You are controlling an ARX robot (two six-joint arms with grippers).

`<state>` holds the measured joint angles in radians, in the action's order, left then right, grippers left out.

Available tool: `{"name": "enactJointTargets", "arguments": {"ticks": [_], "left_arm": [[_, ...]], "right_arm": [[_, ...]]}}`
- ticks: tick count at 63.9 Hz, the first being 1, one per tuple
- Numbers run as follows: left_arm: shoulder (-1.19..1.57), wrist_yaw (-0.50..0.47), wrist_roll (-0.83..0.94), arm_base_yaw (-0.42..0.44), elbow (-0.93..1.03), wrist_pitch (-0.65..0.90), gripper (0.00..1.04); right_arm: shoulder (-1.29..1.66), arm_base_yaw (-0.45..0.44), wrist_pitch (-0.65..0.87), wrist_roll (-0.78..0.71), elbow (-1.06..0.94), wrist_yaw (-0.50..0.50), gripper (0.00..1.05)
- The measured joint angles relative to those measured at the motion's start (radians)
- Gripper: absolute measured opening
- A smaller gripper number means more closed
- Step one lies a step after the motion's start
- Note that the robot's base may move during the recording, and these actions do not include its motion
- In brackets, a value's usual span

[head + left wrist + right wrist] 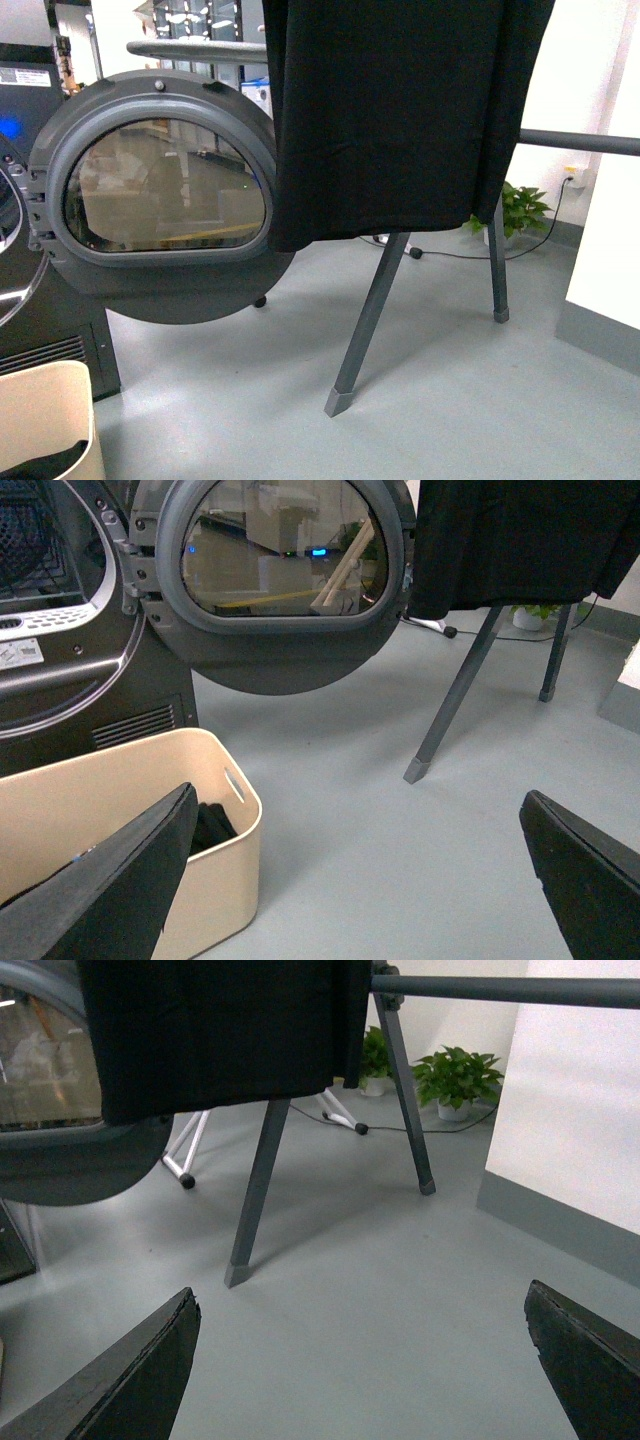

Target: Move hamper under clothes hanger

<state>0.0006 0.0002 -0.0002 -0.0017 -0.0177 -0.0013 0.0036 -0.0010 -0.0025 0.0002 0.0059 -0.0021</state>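
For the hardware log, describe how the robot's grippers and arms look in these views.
Left gripper: two matte black, flat wedge-shaped fingers tapering to blunt tips, both plain. Right gripper: the same black wedge fingers, plain. No cables or labels show. The arms themselves are out of every view.

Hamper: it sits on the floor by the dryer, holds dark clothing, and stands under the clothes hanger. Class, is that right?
No. The hamper sits by the dryer holding dark clothing, but not under the clothes hanger: the left wrist view shows bare floor between it and the nearest leg.
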Motion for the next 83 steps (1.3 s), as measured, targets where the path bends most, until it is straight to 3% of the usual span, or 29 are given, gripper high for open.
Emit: {"name": "enactJointTargets", "arguments": {"ticks": [83], "left_arm": [[0.0, 0.001, 0.0, 0.001, 0.0, 0.0, 0.98]], "right_arm": [[0.0, 0.0, -0.001, 0.0, 0.0, 0.002, 0.97]]}}
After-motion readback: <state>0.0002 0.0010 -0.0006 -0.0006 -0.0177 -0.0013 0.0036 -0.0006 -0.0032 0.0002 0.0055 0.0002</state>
